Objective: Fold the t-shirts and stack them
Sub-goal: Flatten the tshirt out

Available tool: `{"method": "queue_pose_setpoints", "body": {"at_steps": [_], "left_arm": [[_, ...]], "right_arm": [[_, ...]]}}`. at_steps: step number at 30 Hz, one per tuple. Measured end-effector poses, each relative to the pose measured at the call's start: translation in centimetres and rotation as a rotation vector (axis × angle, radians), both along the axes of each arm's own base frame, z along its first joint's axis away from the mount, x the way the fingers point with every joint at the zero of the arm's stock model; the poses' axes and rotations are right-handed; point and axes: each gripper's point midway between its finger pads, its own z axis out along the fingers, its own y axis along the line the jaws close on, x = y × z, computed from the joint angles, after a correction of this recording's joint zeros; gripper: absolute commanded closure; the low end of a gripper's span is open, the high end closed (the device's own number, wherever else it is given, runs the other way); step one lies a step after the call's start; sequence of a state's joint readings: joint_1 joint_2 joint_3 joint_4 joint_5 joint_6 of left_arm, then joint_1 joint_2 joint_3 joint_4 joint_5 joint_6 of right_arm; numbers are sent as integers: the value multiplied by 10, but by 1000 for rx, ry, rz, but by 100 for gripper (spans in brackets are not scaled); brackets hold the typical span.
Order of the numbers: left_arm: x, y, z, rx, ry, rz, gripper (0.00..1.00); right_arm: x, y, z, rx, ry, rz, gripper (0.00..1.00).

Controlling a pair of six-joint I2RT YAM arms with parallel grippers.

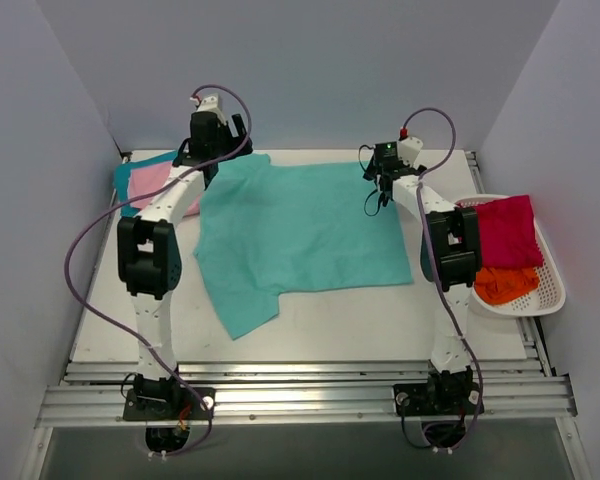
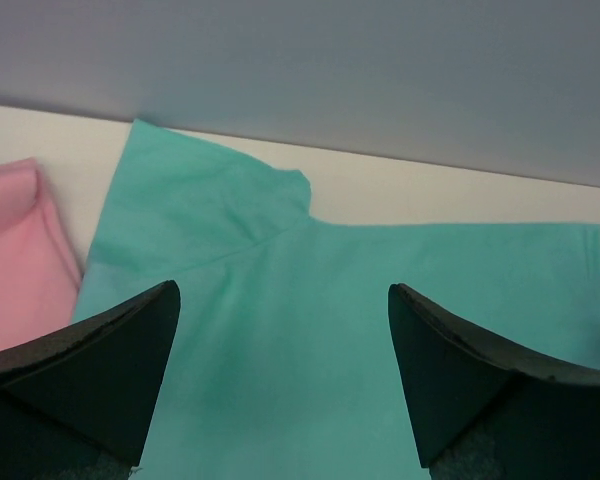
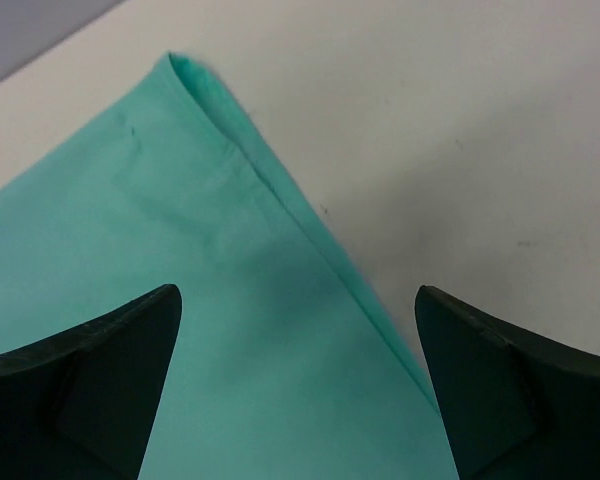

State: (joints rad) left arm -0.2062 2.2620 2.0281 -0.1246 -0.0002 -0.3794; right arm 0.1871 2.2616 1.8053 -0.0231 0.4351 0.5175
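Rails (image 1: 310,395) ran along the near edge of the worktop (image 1: 380,320), and from them we saw the left arm (image 1: 150,260) and the right arm (image 1: 450,250) reach away toward the back wall. Just beyond the rails the surface was bare, then came the mint green t-shirt (image 1: 300,235), spread flat across the middle with one sleeve pointing toward the near left. To the right, a white basket (image 1: 555,290) sat at the worktop's edge; the orange t-shirt (image 1: 505,285) lay bunched in its nearer part and the crimson t-shirt (image 1: 507,230) in its farther part, touching it. Farther on, the right claw (image 3: 298,300) hung over the mint shirt's far right corner, its two dark fingers (image 3: 100,370) spread wide with nothing between them but the cloth's doubled edge below. The left claw (image 2: 283,300) was likewise spread wide and gripping nothing, above the shirt's far left part, where the other sleeve showed beyond its fingers (image 2: 120,350). At the far left corner the pale pink t-shirt (image 1: 165,185) lay folded on the teal blue t-shirt (image 1: 130,180), just beside the mint one.
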Motion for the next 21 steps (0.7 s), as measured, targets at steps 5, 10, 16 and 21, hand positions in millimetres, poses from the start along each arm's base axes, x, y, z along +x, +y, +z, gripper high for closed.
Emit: {"method": "queue_pose_setpoints", "body": {"at_steps": [5,10,16,21], "left_arm": [[-55,14,27,22,-40,50,6],[-77,10,-14,46,18,49,6],[-99,15,-72,72,138,56,6],[-100,16,-75,68,137,65,6]], "right_arm": [[-29,27,-4,82,-9,68,63],[-23,51,0,167,-53,130,100],[-31,60,-19,199,-35,149,100],[-47,59,-53,211,25,141,100]]}}
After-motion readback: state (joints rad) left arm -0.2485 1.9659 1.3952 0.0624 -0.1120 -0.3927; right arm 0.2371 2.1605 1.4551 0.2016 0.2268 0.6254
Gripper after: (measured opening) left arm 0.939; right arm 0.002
